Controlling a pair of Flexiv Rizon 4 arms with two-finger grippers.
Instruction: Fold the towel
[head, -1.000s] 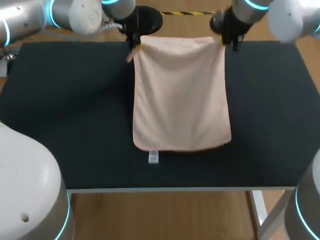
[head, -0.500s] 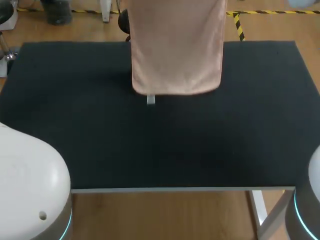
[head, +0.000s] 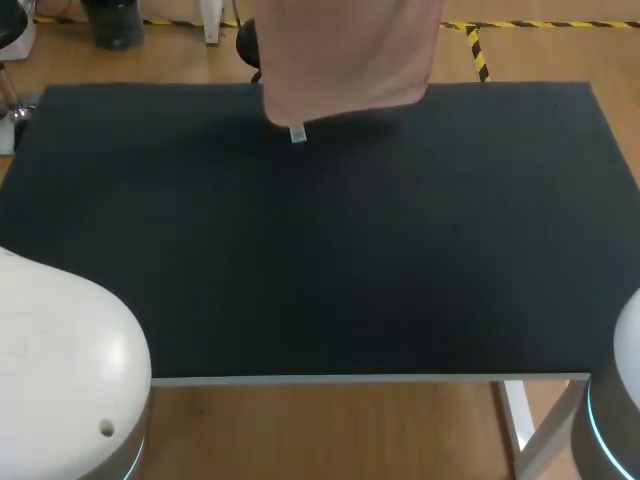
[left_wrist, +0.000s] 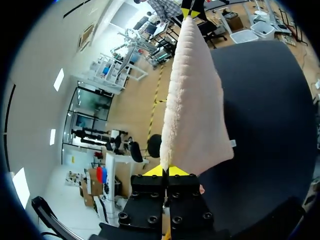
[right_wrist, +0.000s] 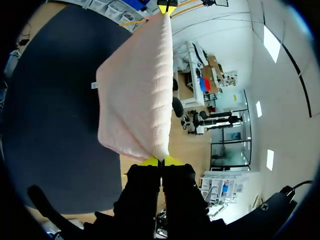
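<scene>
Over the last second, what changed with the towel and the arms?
The towel, already held up over the table a second ago, has been lifted higher and now hangs in the air, its lower hem risen to the table's far edge. Both arms have left the head view. The left end effector and right end effector stay shut on its top corners.

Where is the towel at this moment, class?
The towel hangs in the air over the far edge of the table, at the head view's top middle, stretched between the left gripper and the right gripper, each shut on one upper corner.
</scene>
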